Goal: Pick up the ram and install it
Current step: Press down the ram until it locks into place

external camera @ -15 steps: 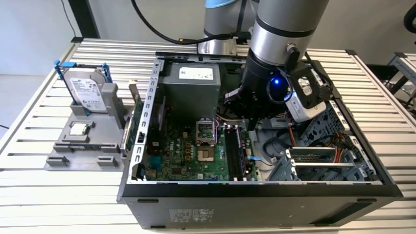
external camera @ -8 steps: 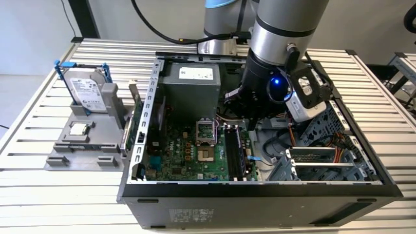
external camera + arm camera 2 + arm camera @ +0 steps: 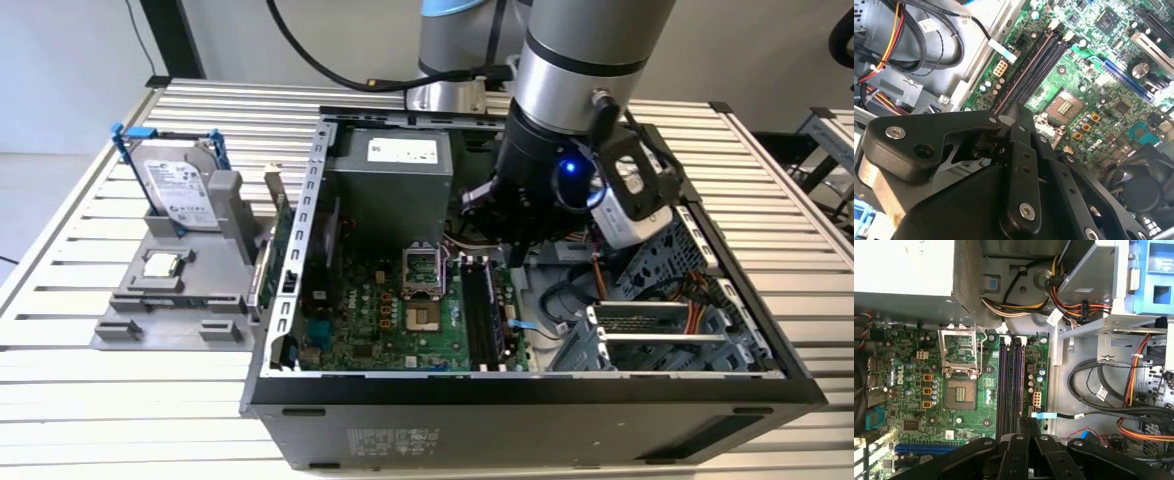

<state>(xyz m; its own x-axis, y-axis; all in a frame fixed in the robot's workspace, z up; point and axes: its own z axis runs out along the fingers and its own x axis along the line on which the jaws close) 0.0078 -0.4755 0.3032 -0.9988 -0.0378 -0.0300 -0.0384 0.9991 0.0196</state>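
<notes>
The ram [image 3: 478, 312] is a long dark stick standing upright in a memory slot on the green motherboard [image 3: 914, 390], inside the open computer case [image 3: 534, 390]. Both wrist views show it as a thin brownish edge, ram [image 3: 1026, 67] and ram [image 3: 1003, 385], running beside the empty black slots. My gripper [image 3: 514, 255] hangs inside the case over one end of the slots. Its black fingers are shut together with nothing between them, in both wrist views: gripper [image 3: 1021, 112], gripper [image 3: 1027, 422]. Whether the tips touch the ram I cannot tell.
An open processor socket [image 3: 960, 395] lies beside the slots. Cable bundles [image 3: 1104, 390] and a metal drive cage [image 3: 667, 330] crowd the other side. The power supply [image 3: 394, 170] fills the case's far left corner. Outside, a grey fixture holds a silver hard drive [image 3: 180, 185] and a small processor chip [image 3: 160, 265].
</notes>
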